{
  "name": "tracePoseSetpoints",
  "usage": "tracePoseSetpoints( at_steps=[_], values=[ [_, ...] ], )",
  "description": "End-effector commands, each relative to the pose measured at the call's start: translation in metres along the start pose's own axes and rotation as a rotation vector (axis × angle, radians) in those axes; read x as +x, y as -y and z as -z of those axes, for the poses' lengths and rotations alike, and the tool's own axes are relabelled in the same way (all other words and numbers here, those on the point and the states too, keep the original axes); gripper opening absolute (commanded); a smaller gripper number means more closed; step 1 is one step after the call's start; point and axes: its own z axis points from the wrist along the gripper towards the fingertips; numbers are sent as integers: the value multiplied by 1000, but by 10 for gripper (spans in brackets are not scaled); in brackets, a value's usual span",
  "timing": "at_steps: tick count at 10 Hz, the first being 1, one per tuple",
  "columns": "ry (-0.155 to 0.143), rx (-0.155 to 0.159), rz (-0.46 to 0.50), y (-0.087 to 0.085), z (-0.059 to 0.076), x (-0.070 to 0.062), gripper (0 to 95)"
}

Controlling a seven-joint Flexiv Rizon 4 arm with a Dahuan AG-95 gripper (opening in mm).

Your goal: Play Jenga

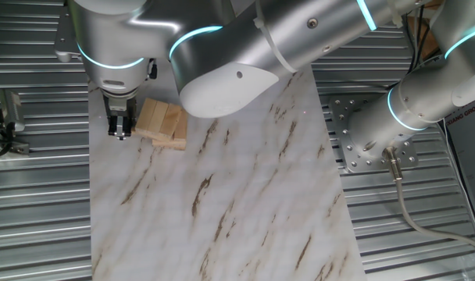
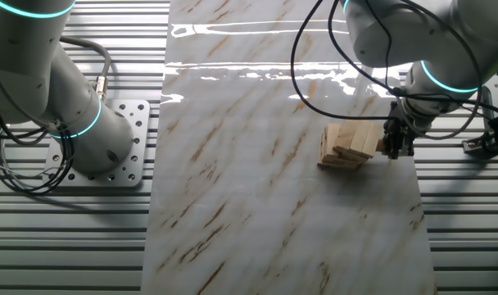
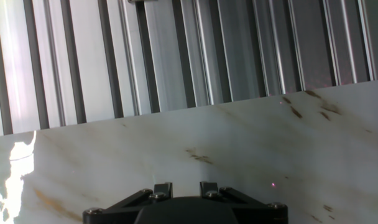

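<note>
The Jenga stack (image 1: 162,125) is a small pile of pale wooden blocks near the far left corner of the marble board; its layers sit slightly askew. My gripper (image 1: 121,133) hangs straight down just left of the stack, near the board's edge. In the other fixed view the gripper (image 2: 396,149) stands close against the right side of the stack (image 2: 347,146); I cannot tell whether they touch. Its two dark fingers show a narrow gap with nothing between them. The hand view shows only the gripper (image 3: 186,186) over bare marble and the ribbed metal table beyond; the stack is out of that view.
The marble board (image 1: 245,203) lies on a ribbed metal table (image 1: 34,203). The arm's base plate (image 1: 362,140) and a cable stand to the right of the board. A small metal fixture (image 1: 7,117) sits on the table left of the gripper.
</note>
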Motion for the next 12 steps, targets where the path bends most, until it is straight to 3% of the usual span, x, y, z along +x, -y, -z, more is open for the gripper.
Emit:
tracePoseSetpoints(
  at_steps=[1, 12],
  values=[
    [0, -1, -1, 0, 1, 1, 0],
    [0, -1, 4, 1, 1, 4, 0]
  ],
)
